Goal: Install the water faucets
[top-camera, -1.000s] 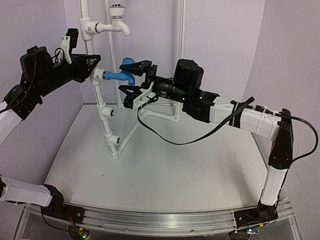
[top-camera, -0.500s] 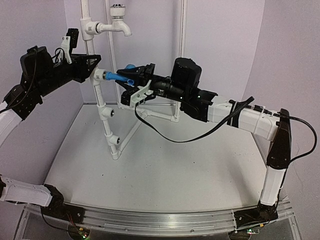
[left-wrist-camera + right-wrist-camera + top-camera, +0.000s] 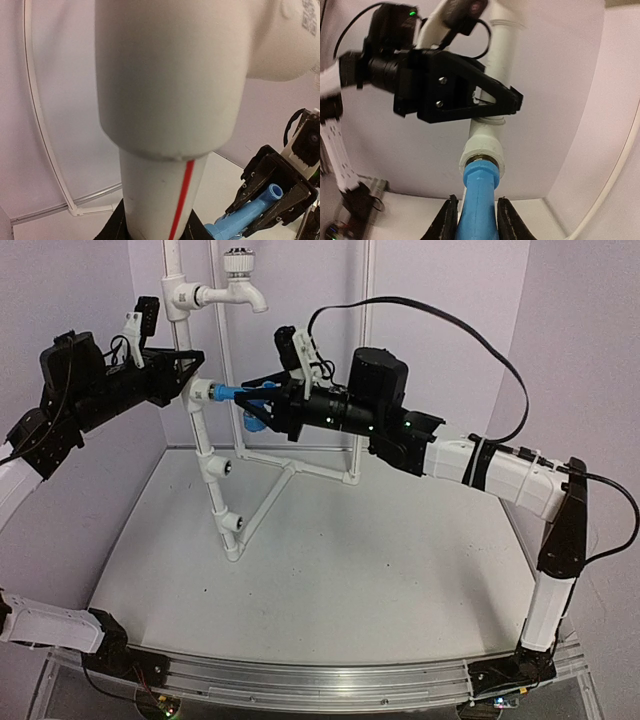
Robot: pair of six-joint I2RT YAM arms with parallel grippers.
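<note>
Black fingers of the left gripper (image 3: 190, 372) clamp the white pipe frame (image 3: 213, 465) at its upright. Above, the white faucet (image 3: 240, 280) sits in the frame's top fitting. Beside the clamp, the blue faucet (image 3: 235, 393) meets a side socket (image 3: 203, 392), pinched between the right gripper (image 3: 263, 398) fingers.

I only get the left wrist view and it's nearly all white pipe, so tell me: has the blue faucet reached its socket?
Observer: Right wrist view: the blue faucet meets the socket, with a thin dark band at the joint.
Operator: Where on the frame is my left tool?
Observer: The left tool clamps the upright pipe just above that socket.
Operator: And the white faucet?
Observer: Top view: the white faucet sits mounted high on the pipe frame, above the blue one.
</note>
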